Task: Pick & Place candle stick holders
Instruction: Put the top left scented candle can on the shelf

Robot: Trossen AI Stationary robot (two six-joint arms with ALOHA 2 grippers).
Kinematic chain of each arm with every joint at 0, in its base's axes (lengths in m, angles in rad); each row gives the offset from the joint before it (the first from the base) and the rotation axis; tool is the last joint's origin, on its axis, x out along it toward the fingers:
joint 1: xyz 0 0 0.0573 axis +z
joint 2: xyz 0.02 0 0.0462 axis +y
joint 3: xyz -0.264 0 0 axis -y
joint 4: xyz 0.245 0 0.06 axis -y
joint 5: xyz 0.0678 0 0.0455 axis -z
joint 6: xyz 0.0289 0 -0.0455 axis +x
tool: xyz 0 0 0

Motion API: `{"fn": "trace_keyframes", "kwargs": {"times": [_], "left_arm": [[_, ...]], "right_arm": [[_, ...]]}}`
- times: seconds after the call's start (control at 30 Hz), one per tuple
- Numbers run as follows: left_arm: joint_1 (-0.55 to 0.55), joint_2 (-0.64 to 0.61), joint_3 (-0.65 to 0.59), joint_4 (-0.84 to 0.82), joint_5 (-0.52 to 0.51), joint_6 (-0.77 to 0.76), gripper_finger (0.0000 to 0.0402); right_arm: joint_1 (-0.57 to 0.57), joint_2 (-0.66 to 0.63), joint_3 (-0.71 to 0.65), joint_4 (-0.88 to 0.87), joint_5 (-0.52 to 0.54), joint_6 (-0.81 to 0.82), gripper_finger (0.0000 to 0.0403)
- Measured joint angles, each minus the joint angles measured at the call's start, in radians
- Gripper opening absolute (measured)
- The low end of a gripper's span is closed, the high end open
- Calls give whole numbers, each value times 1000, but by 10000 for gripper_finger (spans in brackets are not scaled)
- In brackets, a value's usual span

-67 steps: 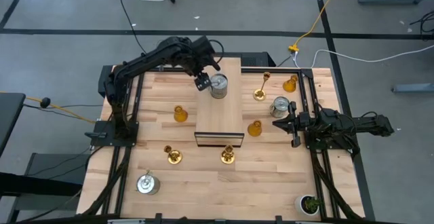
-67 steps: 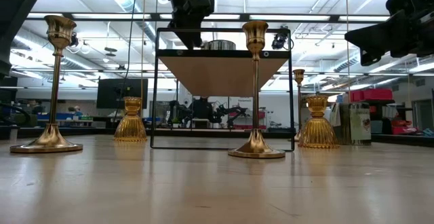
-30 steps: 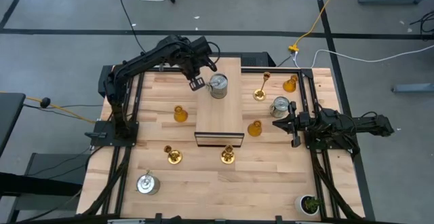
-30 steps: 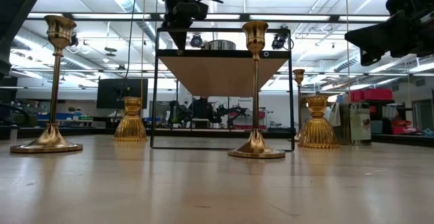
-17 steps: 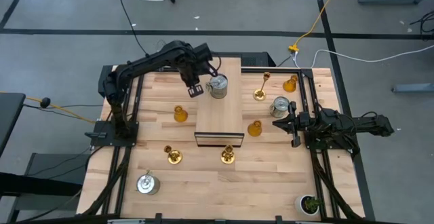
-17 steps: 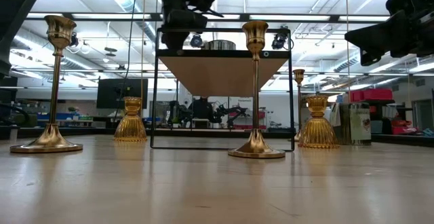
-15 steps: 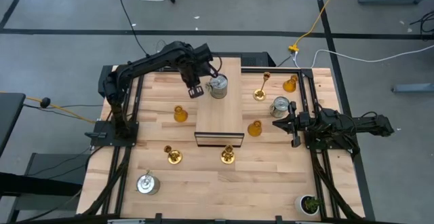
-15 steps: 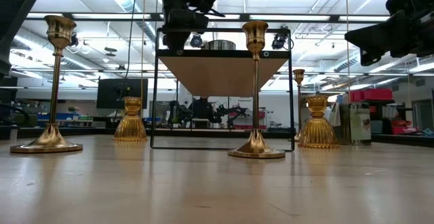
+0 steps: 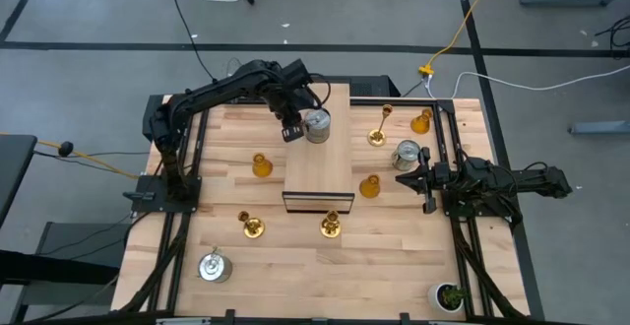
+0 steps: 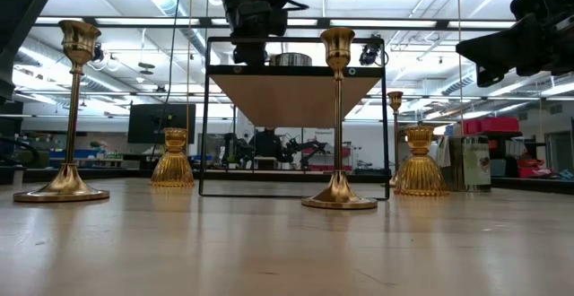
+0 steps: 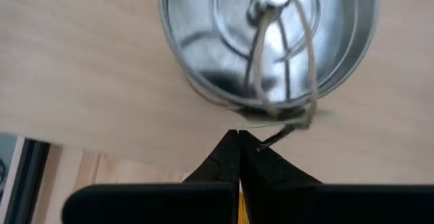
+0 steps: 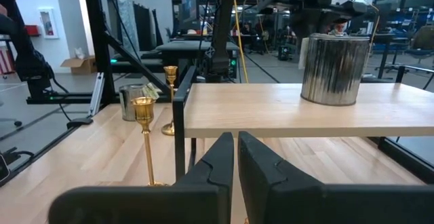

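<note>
A silver can stands on its base on the raised wooden shelf; it also shows in the left wrist view with a string at its lid. My left gripper is shut just to the left of this can, above the shelf. My right gripper is shut and empty, close to a second silver can. A third can stands near left. Gold candlesticks and amber holders stand on the table.
The shelf stands on a black frame in the table's middle. A small potted plant stands at the near right corner. Black rails run along both table sides. Bare wood lies along the near edge.
My left gripper has gone a little toward the table's near edge, then back toward the right, closer to the can on the shelf, and it has turned somewhat. The can has stayed in place.
</note>
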Motion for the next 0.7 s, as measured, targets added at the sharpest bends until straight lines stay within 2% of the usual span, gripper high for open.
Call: {"fn": "trace_keyframes", "kwargs": {"times": [0.37, 0.7], "left_arm": [[0, 0, 0, 116, 63, -1, 5], [-1, 0, 0, 154, 41, 0, 6]], "right_arm": [[0, 0, 0, 0, 0, 0, 27], [0, 0, 0, 0, 0, 0, 27]]}}
